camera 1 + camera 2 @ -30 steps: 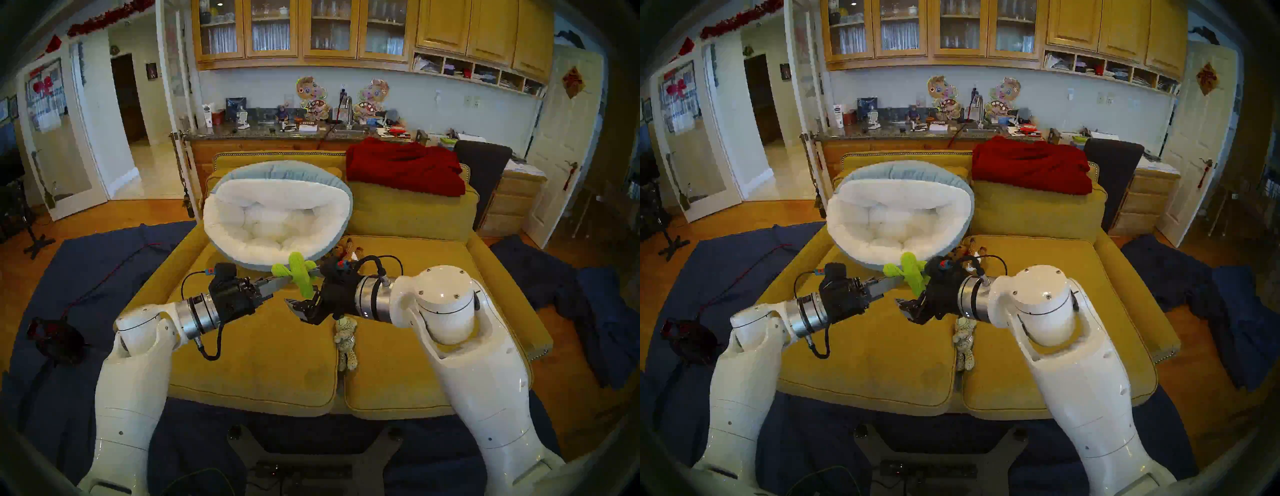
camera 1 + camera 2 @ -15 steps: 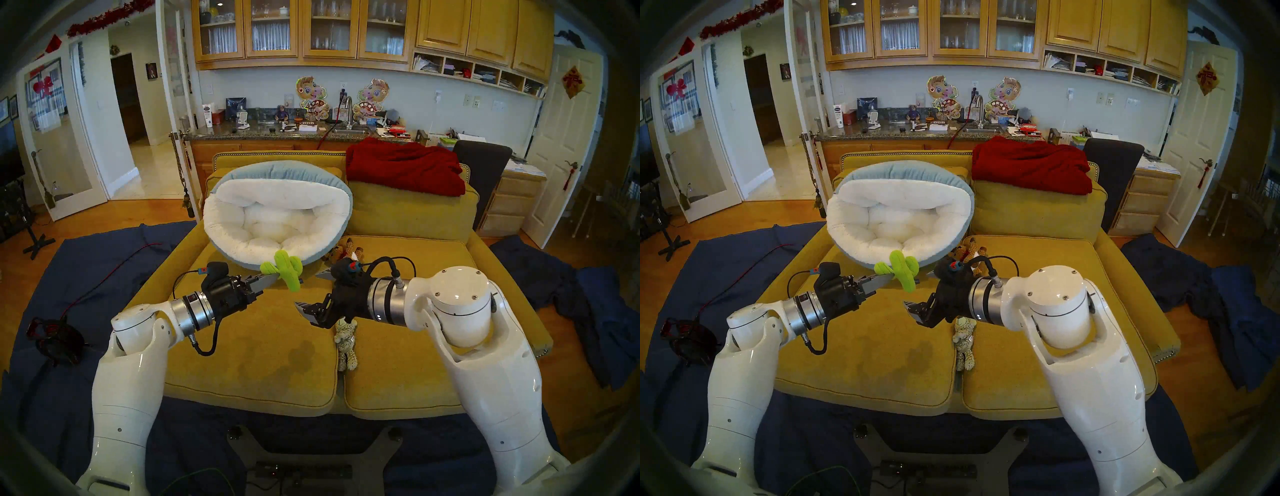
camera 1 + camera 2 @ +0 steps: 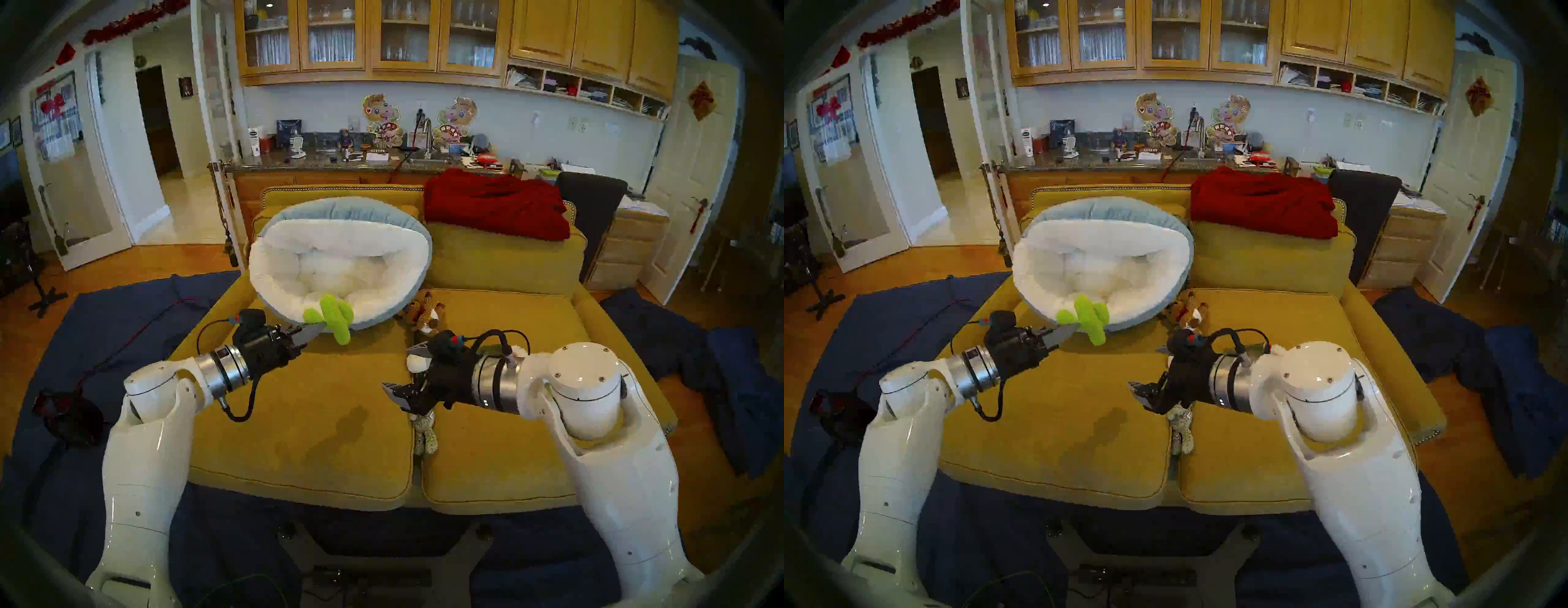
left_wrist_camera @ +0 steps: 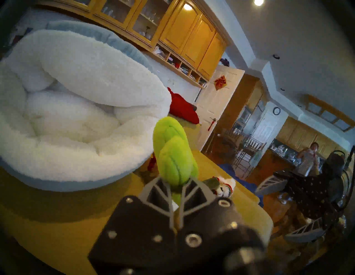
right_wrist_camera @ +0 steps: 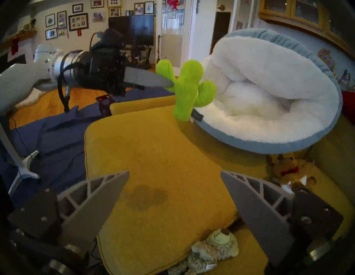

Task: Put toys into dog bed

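Head views show the left gripper (image 3: 321,327), clamped on the bright green plush cactus (image 3: 335,316), now farther left, just before the round fleece-lined, pale blue dog bed's (image 3: 418,237) near rim. Right gripper (image 3: 401,368), jaws wide and empty, has drawn back rightward above the grey spotted plush cub (image 3: 424,433).
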`<action>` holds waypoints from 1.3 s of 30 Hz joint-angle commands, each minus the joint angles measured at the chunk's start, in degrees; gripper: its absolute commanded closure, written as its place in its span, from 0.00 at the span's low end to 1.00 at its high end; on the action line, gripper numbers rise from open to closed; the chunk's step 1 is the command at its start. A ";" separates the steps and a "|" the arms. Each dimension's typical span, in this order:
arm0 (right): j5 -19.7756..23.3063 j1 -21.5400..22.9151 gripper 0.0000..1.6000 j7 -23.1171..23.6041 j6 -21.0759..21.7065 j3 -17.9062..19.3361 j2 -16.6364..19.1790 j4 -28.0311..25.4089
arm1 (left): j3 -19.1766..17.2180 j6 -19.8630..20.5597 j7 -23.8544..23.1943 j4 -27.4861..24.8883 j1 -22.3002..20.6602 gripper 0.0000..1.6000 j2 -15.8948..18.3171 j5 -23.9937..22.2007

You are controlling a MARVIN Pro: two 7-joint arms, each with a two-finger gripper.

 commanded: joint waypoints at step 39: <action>0.47 -0.32 0.00 -0.03 -1.63 1.26 -0.66 -0.38 | 8.93 2.17 25.39 6.57 -21.94 1.00 3.79 1.72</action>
